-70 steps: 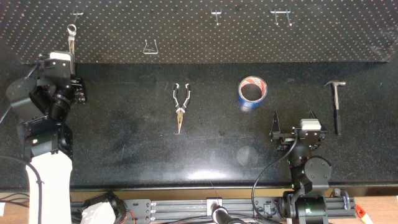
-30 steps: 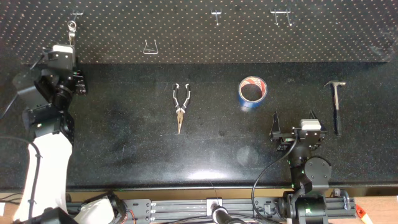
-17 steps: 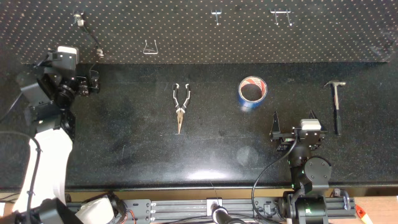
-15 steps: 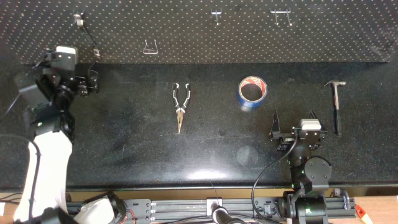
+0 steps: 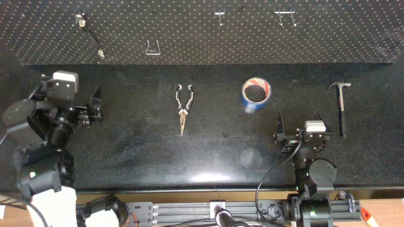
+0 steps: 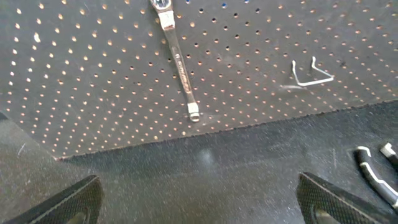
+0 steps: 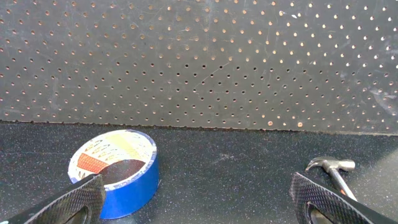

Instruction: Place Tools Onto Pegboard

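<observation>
Left arm entry. The slim silver wrench (image 5: 90, 36) hangs tilted on the black perforated pegboard (image 5: 252, 38), ring end uppermost, so I count that tool as placed. My left gripper (image 6: 199, 186) hovers over the black table (image 5: 126, 145) near the board's foot, fingers spread wide, holding and touching nothing. Next in hand, by my reckoning: the silver needle-nose pliers with pale handle tips (image 5: 184, 107). They lie flat on the table to my gripper's right and well apart from it, nose pointing toward the arms' bases. To do it well: travel across with the fingers wide and line them up across the pliers near the pivot, not over the splayed handles. Come straight down, close firmly so the tool cannot swivel, then carry it to the bent wire hook (image 5: 152, 48) on the board. Risk: a grip off the pivot may let the nose droop. The right gripper (image 7: 196, 186) is also wide and empty, facing the gap between the blue roll of tape (image 7: 118, 168) and the small black-handled hammer (image 5: 341, 107), both on the table.
</observation>
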{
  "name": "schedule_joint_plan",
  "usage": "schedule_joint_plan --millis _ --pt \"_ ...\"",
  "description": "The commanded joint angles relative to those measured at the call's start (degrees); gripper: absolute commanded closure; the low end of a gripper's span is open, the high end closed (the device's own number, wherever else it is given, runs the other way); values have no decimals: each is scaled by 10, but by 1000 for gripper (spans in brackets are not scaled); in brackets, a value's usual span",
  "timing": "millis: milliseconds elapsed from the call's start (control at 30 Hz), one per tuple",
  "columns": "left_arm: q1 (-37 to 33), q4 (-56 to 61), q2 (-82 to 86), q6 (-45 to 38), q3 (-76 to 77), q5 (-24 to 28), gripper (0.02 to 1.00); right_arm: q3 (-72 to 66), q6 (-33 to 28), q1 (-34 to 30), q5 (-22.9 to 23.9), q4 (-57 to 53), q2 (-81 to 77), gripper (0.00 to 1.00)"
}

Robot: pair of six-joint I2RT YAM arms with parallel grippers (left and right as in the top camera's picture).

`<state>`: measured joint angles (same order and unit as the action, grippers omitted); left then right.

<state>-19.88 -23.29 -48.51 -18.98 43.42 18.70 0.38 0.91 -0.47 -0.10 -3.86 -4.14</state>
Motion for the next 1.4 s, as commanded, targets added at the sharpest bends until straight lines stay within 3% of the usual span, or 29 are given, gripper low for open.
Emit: schedule_joint_plan --millis 33,167,400,500,733,867,967,1067,1233,1333,1400 --pt "0 -5 21 7 6 15 23 -2 -8 -1 -3 -4 2 40" --pt "0 -5 8 7 6 15 23 -2 -8 -1 -3 -4 2 38" --pt "8 -19 -6 87 6 20 25 -2 -8 -1 -3 -4 2 36" --pt "51 -26 -5 201 6 -90 23 -2 -8 -1 -3 -4 2 38" --pt "263 -45 -36 409 6 -327 23 -2 -8 -1 -3 -4 2 38" --pt "384 -35 -80 441 6 -378 23 -2 -8 -1 -3 -4 2 38" --pt "445 -30 -110 484 6 -367 23 -2 -8 -1 -3 -4 2 38" --pt "487 -74 -146 620 6 -348 23 -2 -8 -1 -3 -4 2 38" --pt "511 -76 -204 627 6 -193 23 -2 -8 -1 -3 -4 2 38" --pt "512 -82 -226 642 6 -148 23 -2 -8 -1 -3 -4 2 38" --pt "522 -80 -245 639 7 -150 23 -2 -8 -1 -3 -4 2 38"
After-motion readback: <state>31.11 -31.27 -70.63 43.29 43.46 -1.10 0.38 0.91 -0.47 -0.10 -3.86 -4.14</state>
